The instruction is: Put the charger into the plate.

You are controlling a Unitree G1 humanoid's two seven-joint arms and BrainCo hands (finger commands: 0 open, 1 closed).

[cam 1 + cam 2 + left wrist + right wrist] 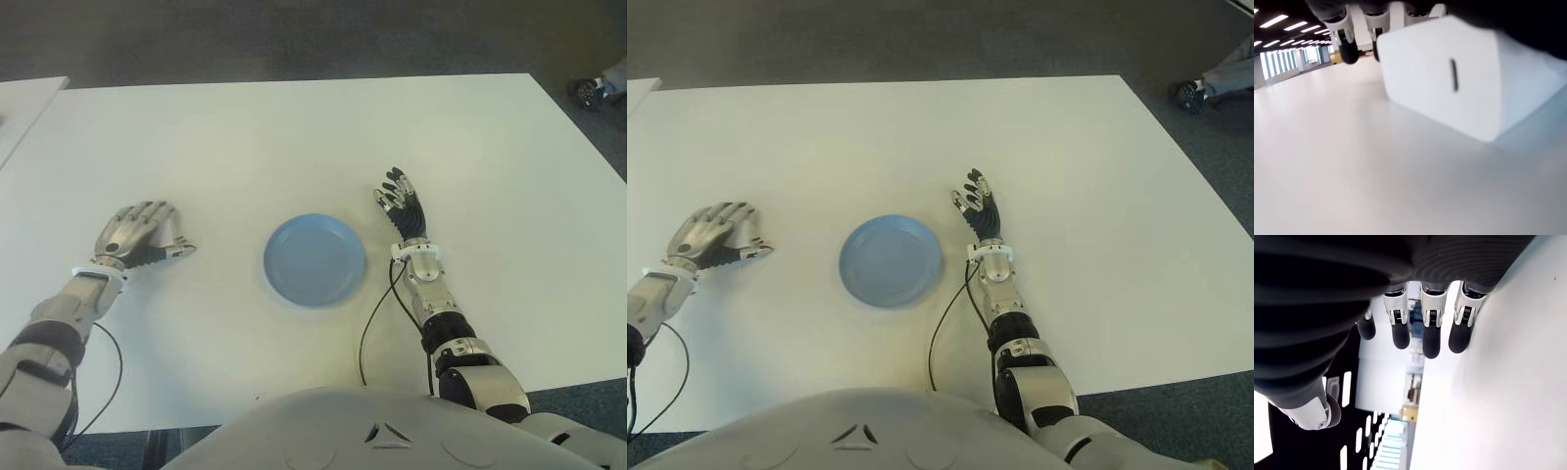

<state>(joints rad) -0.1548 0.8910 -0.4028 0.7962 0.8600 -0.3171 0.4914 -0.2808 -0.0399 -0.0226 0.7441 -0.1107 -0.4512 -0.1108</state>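
Under the left hand (pixel 142 233), whose fingers cup it without a clear grip, the white charger (pixel 1449 83) looks small, light, rigid and slick, so pinch its 2 flat sides; right hand (pixel 402 206) hangs loose beside the blue plate (pixel 314 259).

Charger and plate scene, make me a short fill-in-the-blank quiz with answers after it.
1. The white charger lies under the robot's ____ hand.
2. The plate is ____ in colour.
3. The plate holds ____.
4. The right hand shows on the plate's ____ side, holding nothing.

Answers: left; blue; nothing; right
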